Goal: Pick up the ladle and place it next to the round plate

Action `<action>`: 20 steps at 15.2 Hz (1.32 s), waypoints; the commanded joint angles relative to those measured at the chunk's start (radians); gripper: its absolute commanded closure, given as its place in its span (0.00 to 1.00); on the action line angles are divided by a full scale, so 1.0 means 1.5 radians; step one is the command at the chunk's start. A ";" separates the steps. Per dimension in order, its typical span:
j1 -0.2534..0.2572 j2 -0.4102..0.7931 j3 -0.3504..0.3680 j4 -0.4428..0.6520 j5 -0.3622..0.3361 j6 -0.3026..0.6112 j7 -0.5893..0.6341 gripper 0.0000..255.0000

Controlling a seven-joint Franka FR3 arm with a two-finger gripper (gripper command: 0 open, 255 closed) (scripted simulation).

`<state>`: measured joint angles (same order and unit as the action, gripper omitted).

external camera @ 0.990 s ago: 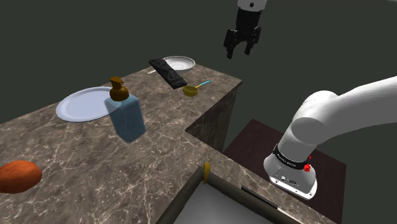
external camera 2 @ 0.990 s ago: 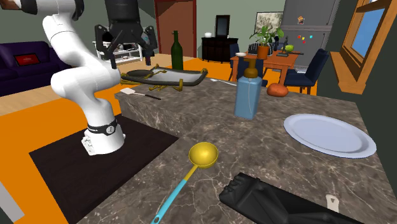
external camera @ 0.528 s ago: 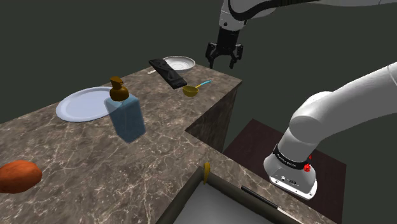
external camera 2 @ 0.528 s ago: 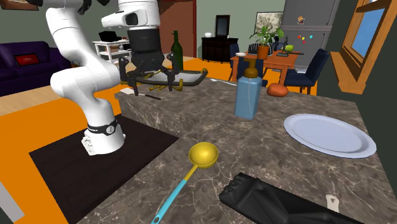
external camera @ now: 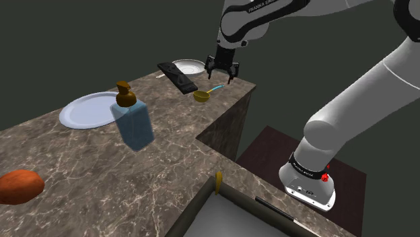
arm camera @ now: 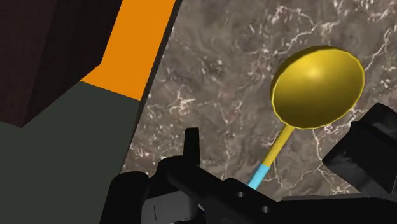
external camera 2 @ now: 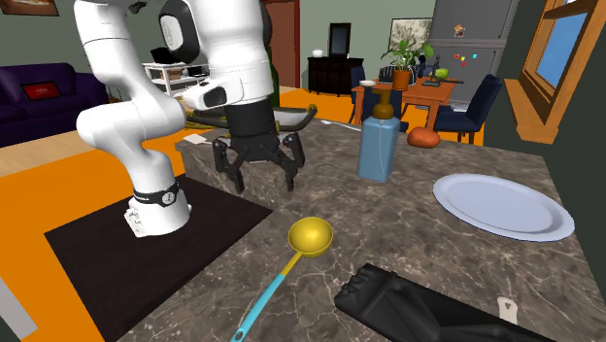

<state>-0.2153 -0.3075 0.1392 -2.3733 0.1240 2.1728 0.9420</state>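
At the far corner of the counter (external camera: 168, 145), the gripper (external camera: 221, 75), jaws apart, hovers near the ladle (external camera: 208, 92); best centred over its thin handle, then lowered straight before closing.

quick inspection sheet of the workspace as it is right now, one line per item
surface: brown marbled counter.
job's things: ladle lies flat near the counter edge, gold bowl, blue handle, not held; large white plate apart from it.
clutter: blue soap dispenser, black object, small white dish, orange-red lump.
grippers: gripper open, above the counter edge, not touching the ladle.
cables: nothing seen.
surroundings: orange floor, dark mat under the stand, dining table behind.
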 commanded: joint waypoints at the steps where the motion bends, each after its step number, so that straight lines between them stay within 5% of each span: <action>1: -0.010 0.045 0.008 0.009 0.009 0.044 0.061 0.00; 8: -0.037 0.200 0.007 0.059 0.029 0.172 0.230 0.00; 20: -0.032 0.255 0.010 0.050 0.027 0.236 0.232 0.00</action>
<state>-0.2629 0.0742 0.1541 -2.2984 0.1647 2.5257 1.2901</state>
